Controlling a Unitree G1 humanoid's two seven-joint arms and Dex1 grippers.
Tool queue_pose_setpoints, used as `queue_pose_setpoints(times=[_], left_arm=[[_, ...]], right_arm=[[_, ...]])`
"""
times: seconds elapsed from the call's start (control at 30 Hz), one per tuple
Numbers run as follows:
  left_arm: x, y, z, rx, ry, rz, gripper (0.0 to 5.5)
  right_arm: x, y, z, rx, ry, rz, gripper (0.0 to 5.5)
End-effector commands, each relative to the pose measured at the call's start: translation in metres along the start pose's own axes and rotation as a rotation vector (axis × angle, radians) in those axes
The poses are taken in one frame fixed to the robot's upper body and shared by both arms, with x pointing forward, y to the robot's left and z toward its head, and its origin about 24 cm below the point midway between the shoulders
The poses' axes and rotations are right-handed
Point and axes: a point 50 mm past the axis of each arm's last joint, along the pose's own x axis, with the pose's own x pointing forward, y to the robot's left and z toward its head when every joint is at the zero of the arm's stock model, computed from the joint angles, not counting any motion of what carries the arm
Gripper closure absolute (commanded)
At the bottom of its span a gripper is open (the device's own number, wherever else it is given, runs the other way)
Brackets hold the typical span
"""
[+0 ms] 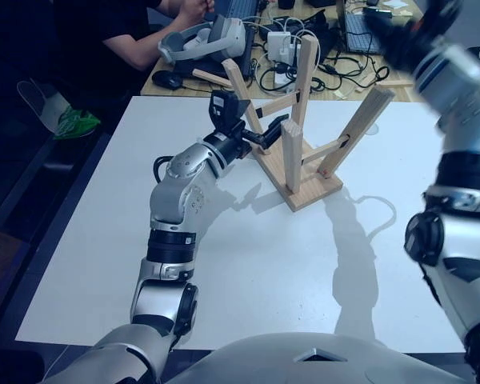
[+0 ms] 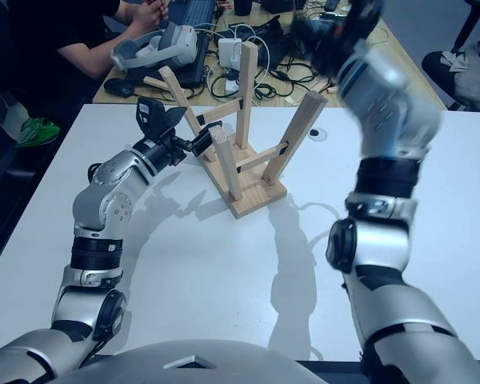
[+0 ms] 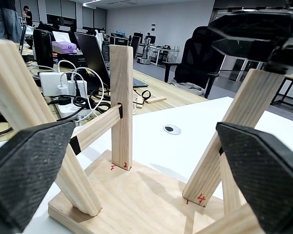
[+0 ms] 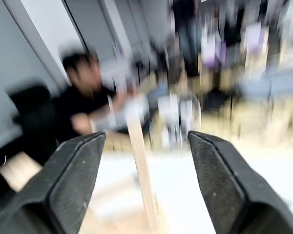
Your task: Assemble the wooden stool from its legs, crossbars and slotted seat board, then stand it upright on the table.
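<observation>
Upside down on the white table (image 1: pixel 248 264), the wooden stool (image 1: pixel 304 172) rests on its slotted seat board (image 1: pixel 316 192) at about 12 o'clock from the table's centre, near the far edge. Four legs (image 1: pixel 306 72) splay upward, with crossbars (image 1: pixel 276 104) slotted between them.

The left gripper (image 1: pixel 260 138) sits well above the table, level with the upper legs, at the stool's 9 o'clock, close against the nearest legs. Its jaws are spread wide and grip nothing. The left wrist view looks out between the two dark fingers (image 3: pixel 29 170) at the seat board and the standing legs. Whether a fingertip brushes the wood cannot be told from here.

The right gripper (image 4: pixel 145 139) is raised high at the stool's 1 o'clock, above the tops of the legs and over the table's far edge. Its jaws are only partly open and hold nothing, and one pale leg shows as a blur beyond them.

A small round grommet (image 2: pixel 318 134) is set in the tabletop at the stool's 2 o'clock. Beyond the far edge, at 12 o'clock, a second desk (image 1: pixel 164 84) carries a white headset (image 1: pixel 204 40), a tangle of cables (image 1: pixel 276 72) and laptops (image 1: pixel 360 32).
</observation>
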Motion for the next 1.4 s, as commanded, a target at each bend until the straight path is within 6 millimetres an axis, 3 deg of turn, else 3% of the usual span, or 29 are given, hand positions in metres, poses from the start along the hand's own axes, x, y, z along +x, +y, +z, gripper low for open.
queue_pose_setpoints(times=[0.03,0.1,0.17,0.3,0.37,0.4,0.5,0.6,0.7,0.77,0.8,0.93,1.0,1.13,1.2,1.3,1.4], left_arm=[[0.002,-0.002,0.003,0.012,0.0,-0.014,0.1],[0.002,-0.002,0.003,0.011,0.003,-0.013,0.1],[0.003,-0.002,0.003,0.009,0.003,-0.01,0.1],[0.003,-0.003,0.001,0.0,-0.005,0.0,0.1],[0.003,0.003,0.007,-0.003,-0.051,0.054,0.1],[0.004,0.009,0.015,-0.012,-0.12,0.122,0.1],[-0.001,0.024,0.037,-0.018,-0.321,0.313,0.1],[-0.025,0.05,0.053,0.043,-0.491,0.644,0.1],[-0.035,0.06,0.049,0.053,-0.504,0.778,0.1],[-0.033,0.061,0.048,0.032,-0.501,0.779,0.1],[-0.031,0.061,0.047,0.018,-0.495,0.773,0.1],[-0.028,0.06,0.04,-0.018,-0.47,0.751,0.1],[-0.028,0.059,0.038,-0.018,-0.466,0.736,0.1],[-0.027,0.059,0.043,-0.021,-0.492,0.719,0.1],[-0.025,0.061,0.051,-0.017,-0.519,0.715,0.1],[-0.025,0.066,0.061,0.003,-0.552,0.722,0.1],[-0.034,0.081,0.073,0.025,-0.6,0.785,0.1]], right_arm=[[-0.002,-0.02,-0.052,0.078,0.189,-0.078,2.37],[0.001,-0.015,-0.035,0.065,0.11,-0.053,2.37],[0.001,-0.003,-0.001,-0.029,-0.078,-0.019,2.37],[-0.014,0.05,0.069,-0.249,-0.421,0.154,2.37],[-0.021,0.073,0.082,-0.288,-0.474,0.231,2.37],[-0.022,0.081,0.078,-0.281,-0.453,0.268,2.37],[-0.019,0.083,0.045,-0.236,-0.322,0.284,2.37],[-0.015,0.061,-0.039,0.001,-0.063,0.191,2.37],[-0.028,0.037,-0.135,0.117,0.262,0.075,2.37],[-0.035,0.026,-0.173,0.107,0.398,0.011,2.37],[-0.033,0.025,-0.176,0.1,0.403,0.004,2.37],[-0.021,0.031,-0.151,0.052,0.259,0.038,2.37],[-0.018,0.042,-0.118,-0.048,0.078,0.086,2.37],[-0.027,0.091,-0.038,-0.254,-0.39,0.262,2.37],[-0.03,0.117,-0.018,-0.278,-0.472,0.37,2.37],[-0.028,0.145,-0.008,-0.228,-0.431,0.537,2.37],[-0.032,0.174,-0.011,-0.148,-0.308,0.792,2.37]])
